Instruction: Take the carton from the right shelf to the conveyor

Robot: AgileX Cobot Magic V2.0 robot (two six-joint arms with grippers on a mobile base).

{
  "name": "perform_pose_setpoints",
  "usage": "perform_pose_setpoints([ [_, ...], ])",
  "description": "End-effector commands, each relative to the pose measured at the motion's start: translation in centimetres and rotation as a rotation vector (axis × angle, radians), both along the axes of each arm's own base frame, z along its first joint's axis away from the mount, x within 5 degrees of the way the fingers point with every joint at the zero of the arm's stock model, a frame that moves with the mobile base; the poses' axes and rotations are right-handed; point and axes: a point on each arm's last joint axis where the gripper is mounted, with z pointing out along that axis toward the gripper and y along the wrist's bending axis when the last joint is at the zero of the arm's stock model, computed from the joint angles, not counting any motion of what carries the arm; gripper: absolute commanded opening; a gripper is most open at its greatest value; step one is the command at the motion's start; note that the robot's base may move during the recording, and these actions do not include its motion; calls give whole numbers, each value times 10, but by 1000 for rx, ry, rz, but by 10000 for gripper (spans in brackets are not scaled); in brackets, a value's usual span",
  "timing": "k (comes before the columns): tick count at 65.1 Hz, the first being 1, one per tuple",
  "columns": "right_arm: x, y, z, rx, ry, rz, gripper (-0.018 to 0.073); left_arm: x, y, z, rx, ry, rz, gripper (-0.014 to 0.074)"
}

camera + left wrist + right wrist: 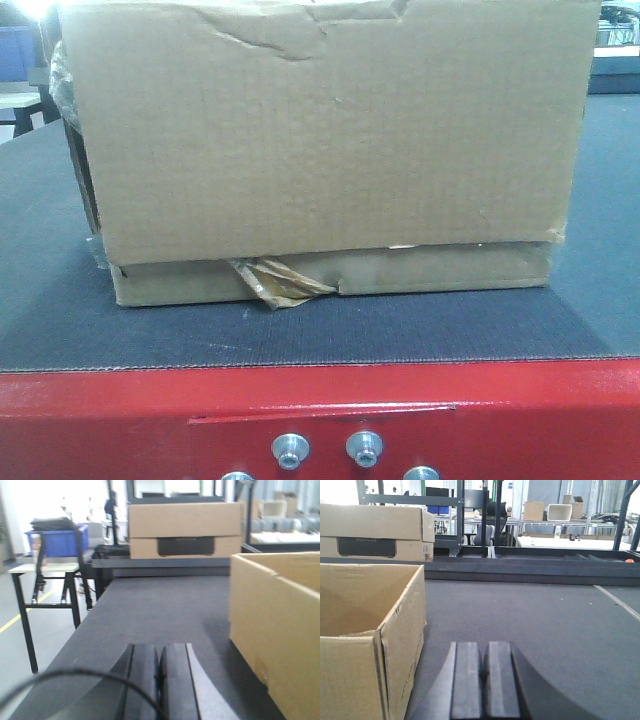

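Carton (pixel 320 150) is resting on the conveyor (pixel 300 335), close behind its red front frame edge (pixel 320 400), with torn tape (pixel 280 280) trailing from the bottom seam. Left gripper (pixel 159 680) and right gripper (pixel 485 680) are flanking the carton, each with fingers pressed together and gripping nothing. Risk, as a judgement: the loose tape is liable to snag on the belt, and the creased top edge suggests weak walls that may buckle under further pushing. The right shelf is lying outside every view, and the carton's contents are not showing.
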Motion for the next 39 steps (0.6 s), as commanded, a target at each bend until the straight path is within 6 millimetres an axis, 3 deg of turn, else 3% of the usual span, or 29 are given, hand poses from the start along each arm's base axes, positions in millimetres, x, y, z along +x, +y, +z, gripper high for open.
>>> perform_pose_setpoints([
  [1, -1, 0, 2, -13, -32, -2, -69, 1, 0, -21, -11, -47, 4, -16],
  [5, -1, 0, 2, -13, -32, -2, -69, 2, 0, -40, -22, -41, 3, -16],
  [8, -1, 0, 2, -13, -32, -2, -69, 1, 0, -38, -29, -79, 3, -16],
  [12, -1, 0, 2, -13, -32, -2, -69, 1, 0, -47, -62, 12, 0, -16],
  [39, -1, 0, 2, -13, -32, -2, -69, 0, 0, -47, -62, 10, 0, -16],
])
